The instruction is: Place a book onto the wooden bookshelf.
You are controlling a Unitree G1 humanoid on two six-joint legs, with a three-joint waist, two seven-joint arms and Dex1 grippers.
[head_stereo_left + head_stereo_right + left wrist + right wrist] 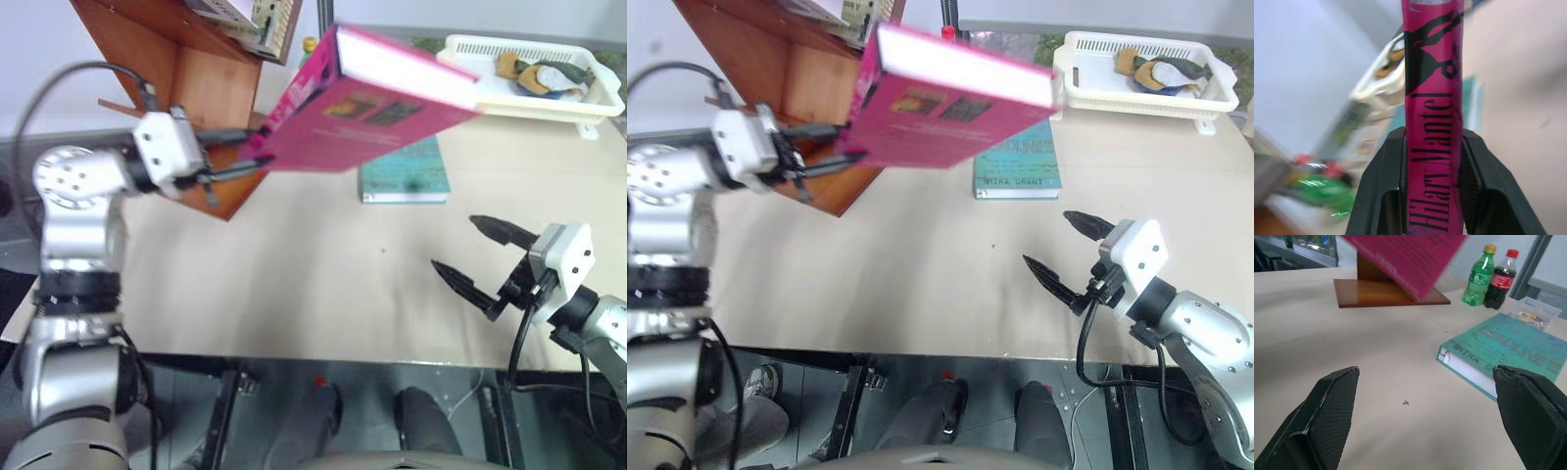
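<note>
The bright pink book (372, 108) hangs in the air, tilted, with white page edges facing the far side. My left gripper (253, 149) is shut on its spine end; in the left wrist view both black fingers (1388, 186) press the pink spine (1432, 98). The wooden bookshelf (186, 78) stands at the far left of the table, right behind the gripper and the book's near corner. Low at the right, near the table's front edge, my right gripper (456, 243) is open and holds nothing; in the right wrist view its pads (1334, 401) stand wide apart.
A teal book (407, 171) lies flat on the beige table (294, 284) under the pink one. A white basket (534, 73) with cloth items sits at the far right. A green bottle (1479, 276), a cola bottle (1501, 279) and a small clear box (1535, 313) stand beyond the teal book.
</note>
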